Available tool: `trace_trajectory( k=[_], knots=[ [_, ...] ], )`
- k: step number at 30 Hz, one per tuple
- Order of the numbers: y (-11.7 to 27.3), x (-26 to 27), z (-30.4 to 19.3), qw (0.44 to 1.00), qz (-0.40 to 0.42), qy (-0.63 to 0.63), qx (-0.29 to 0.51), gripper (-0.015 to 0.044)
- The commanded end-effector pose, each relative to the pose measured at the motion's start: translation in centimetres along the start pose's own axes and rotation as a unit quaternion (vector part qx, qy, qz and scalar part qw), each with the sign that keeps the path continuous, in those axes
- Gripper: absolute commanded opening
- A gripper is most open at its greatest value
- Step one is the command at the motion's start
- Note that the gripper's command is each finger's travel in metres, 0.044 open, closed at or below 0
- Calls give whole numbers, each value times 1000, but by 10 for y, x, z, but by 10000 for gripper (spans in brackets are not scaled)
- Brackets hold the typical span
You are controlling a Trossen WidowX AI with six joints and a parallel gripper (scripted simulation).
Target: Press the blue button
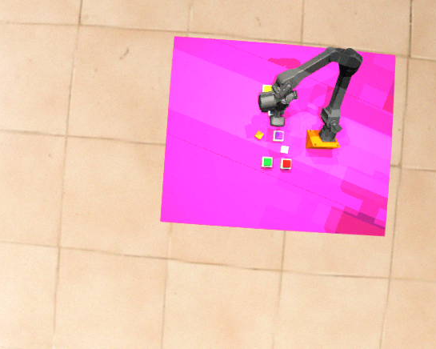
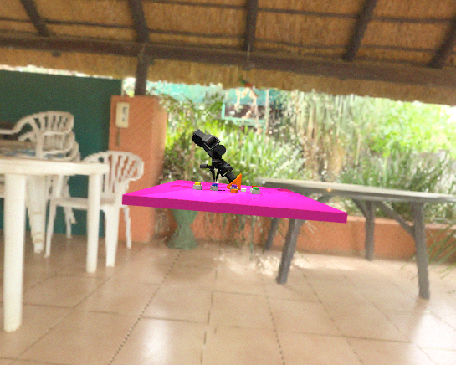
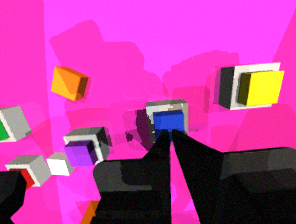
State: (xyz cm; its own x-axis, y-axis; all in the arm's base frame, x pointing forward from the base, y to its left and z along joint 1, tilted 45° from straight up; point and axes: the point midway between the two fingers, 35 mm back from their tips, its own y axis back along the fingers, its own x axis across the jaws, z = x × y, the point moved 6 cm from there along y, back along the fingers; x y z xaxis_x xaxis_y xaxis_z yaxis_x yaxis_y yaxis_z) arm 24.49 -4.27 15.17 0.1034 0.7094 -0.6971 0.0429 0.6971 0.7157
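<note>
No brand, label or writing can be read on anything in these views. The square blue button (image 3: 168,123) sits in a pale grey housing on the flat magenta table top (image 1: 210,180), near the middle of the wrist view, between the square yellow button (image 3: 260,87) in its white housing and the square purple button (image 3: 81,151). Its blue cap looks flat and plain, with a dark shadow on its left side. The dark grey parallel-jaw gripper (image 3: 170,136) has its fingers drawn together with nothing between them, the tips meeting at the blue cap's lower edge; actual contact cannot be told. From above the gripper body hides that button. A small orange cube (image 3: 69,83) lies well apart to the left.
</note>
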Motion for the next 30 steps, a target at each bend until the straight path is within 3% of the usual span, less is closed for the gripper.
trace_trajectory(
  k=[1,27,30],
  knots=[
    [-7,0,0,1000,-3,1,-1,20],
    [-19,-1,-1,1000,-4,1,-1,20],
    [4,0,0,1000,-2,1,0,20]
  ],
)
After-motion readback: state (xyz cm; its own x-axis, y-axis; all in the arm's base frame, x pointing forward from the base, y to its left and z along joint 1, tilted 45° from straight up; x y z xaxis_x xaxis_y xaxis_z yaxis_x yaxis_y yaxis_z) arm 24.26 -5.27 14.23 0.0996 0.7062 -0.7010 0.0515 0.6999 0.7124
